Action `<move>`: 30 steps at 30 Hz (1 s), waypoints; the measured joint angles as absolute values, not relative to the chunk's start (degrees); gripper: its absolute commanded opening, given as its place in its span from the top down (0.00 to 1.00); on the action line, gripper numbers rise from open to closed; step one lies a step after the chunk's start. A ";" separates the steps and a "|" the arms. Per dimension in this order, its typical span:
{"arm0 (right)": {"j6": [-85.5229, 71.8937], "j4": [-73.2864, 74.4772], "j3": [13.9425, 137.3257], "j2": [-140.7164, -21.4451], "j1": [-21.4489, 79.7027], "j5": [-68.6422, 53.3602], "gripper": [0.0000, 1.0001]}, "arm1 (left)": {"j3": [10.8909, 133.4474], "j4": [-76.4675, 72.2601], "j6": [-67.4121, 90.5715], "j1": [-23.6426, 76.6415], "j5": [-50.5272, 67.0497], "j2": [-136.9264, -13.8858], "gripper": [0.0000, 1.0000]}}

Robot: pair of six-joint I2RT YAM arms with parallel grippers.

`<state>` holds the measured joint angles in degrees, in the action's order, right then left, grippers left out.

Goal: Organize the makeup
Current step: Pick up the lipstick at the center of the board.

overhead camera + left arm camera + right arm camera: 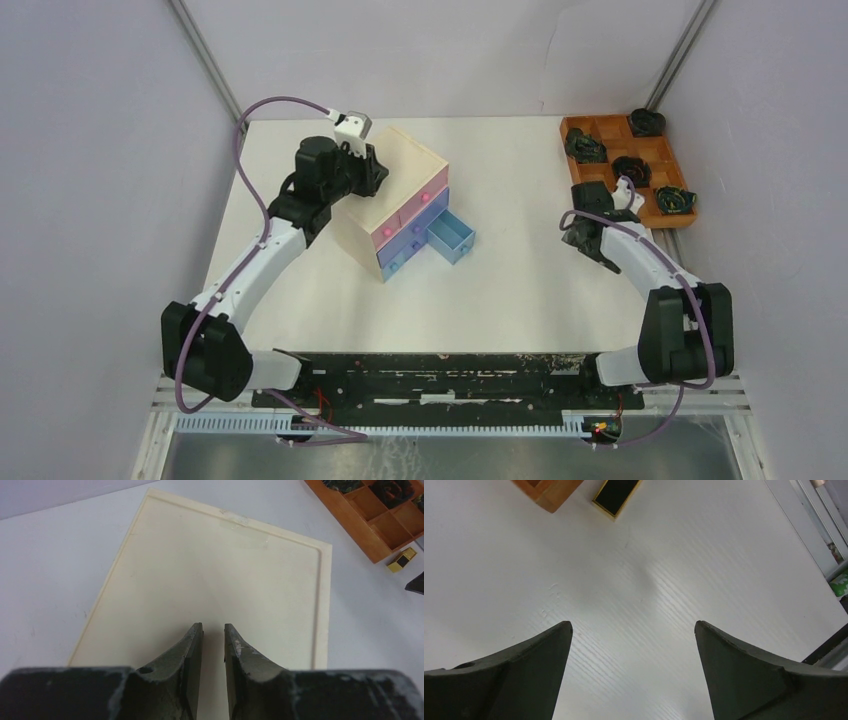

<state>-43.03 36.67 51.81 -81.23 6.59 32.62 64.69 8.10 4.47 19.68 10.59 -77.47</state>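
White desk (500,290) fills the overhead view. A pale chest (405,165) with pink and blue fronts stands left of centre, and one blue drawer (452,238) is pulled out toward the near right. The left gripper (372,172) hangs over the far left part of the chest's top. At the far right lies an orange-brown tray (605,127) with dark coils (630,168) in several compartments. The right gripper (592,205) is at the tray's near left corner. No makeup can be made out from here.

From the left wrist, the gripper (213,627) hovers above the cream top of the chest (210,570). Its fingers are parted by only a narrow gap, with nothing between them. At the far right, a gold tube (401,560) with a black end lies on the desk just beside the tray (380,535).

From the right wrist, the gripper (634,625) is spread wide and empty over bare desk. The gold tube (616,494) lies ahead of it, next to the tray's corner (549,492) and apart from the fingers.
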 measured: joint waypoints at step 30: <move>-51.37 32.67 56.38 -92.03 -3.36 33.87 0.05 | 62.65 4.67 4.45 19.38 14.50 -77.06 0.68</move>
<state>-51.37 32.67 56.38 -92.03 -3.36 33.87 62.65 4.67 4.45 19.38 14.50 -77.06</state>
